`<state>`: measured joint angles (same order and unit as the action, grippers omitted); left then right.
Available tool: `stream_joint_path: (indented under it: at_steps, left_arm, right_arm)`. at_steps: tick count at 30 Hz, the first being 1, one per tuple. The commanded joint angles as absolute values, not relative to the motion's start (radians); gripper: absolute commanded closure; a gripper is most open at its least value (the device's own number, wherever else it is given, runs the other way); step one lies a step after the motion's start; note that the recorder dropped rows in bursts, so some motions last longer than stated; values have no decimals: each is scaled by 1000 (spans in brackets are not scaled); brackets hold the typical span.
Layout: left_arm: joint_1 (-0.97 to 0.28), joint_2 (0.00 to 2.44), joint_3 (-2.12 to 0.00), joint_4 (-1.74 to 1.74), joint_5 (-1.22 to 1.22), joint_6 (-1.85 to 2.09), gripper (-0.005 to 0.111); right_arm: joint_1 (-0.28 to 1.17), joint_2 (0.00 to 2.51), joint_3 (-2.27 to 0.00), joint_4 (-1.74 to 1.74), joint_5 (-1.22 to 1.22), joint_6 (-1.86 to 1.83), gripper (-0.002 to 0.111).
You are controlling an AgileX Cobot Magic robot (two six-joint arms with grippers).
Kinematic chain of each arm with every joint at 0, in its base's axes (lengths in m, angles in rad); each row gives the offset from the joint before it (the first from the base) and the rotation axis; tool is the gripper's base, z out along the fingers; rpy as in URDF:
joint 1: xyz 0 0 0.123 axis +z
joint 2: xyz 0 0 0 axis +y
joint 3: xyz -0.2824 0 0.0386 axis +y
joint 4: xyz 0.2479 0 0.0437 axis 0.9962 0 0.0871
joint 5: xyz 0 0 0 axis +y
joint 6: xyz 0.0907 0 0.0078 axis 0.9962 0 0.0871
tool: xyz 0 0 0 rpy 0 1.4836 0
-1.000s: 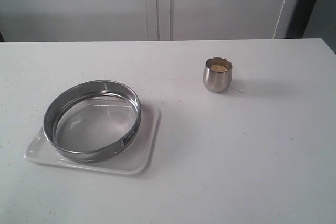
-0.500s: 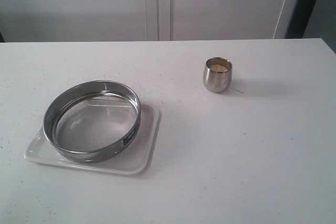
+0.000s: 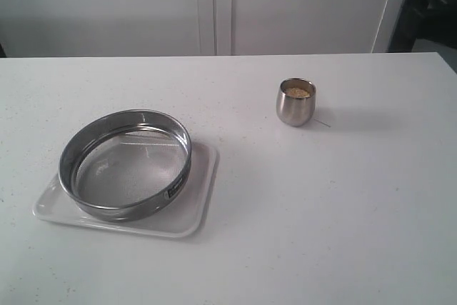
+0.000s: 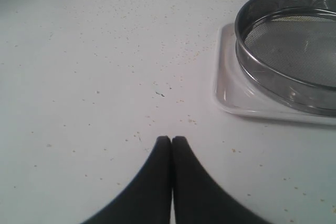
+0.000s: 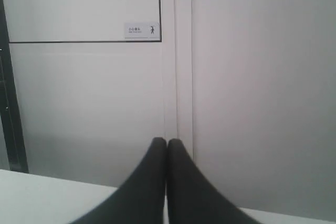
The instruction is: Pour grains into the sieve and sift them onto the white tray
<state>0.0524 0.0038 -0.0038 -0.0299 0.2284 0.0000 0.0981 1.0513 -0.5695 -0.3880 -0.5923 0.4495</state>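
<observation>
The sieve (image 3: pixel 125 164) is seen seated on the white tray (image 3: pixel 202 201) at the left of the table (image 3: pixel 321 212), with only a narrow strip of tray left bare around it. The grains (image 3: pixel 297 92) are held in a small rounded steel cup (image 3: pixel 295 108), which stands upright well apart from the sieve, toward the right. Both tools are clenched with nothing between the fingertips. The left tool (image 4: pixel 171 139) is poised over bare table near a corner of the tray, and the right tool (image 5: pixel 166 141) is pointed at the wall panels beyond the table.

Several failures may be expected from here. If the cup were approached with the jaws pressed together, it would be knocked over and the grains spilled. The cup's smooth, curved wall (polished steel, by the look of it) could slip or turn in a grip, and because it appears well filled, an early tilt in transit would shed grains onto the table. A pour made off-centre could be sent over the sieve's rim. Sifting with too wide a shake could drop fines past the tray's edge, so little margin being offered.
</observation>
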Motion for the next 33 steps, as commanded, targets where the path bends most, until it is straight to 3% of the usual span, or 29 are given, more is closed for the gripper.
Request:
stream_joint_path:
  at_steps: [1, 8, 15, 24, 29, 33]
  left_arm:
    - [47, 0, 0, -36, 232, 0, 107]
    - [47, 0, 0, -36, 232, 0, 107]
    - [47, 0, 0, -36, 232, 0, 107]
    - [47, 0, 0, -36, 232, 0, 107]
    - [47, 0, 0, -36, 232, 0, 107]
    - [47, 0, 0, -36, 232, 0, 107]
  right_arm:
    - [99, 1149, -622, -432, -611, 455, 108]
    - [99, 1307, -673, -444, -680, 451, 108]
    - [99, 1468, -679, -444, -896, 438, 108]
    - [99, 1629, -709, -444, -913, 386, 108]
    - [99, 1713, -768, -444, -915, 361, 95]
    - [99, 1787, -815, -444, -928, 361, 71]
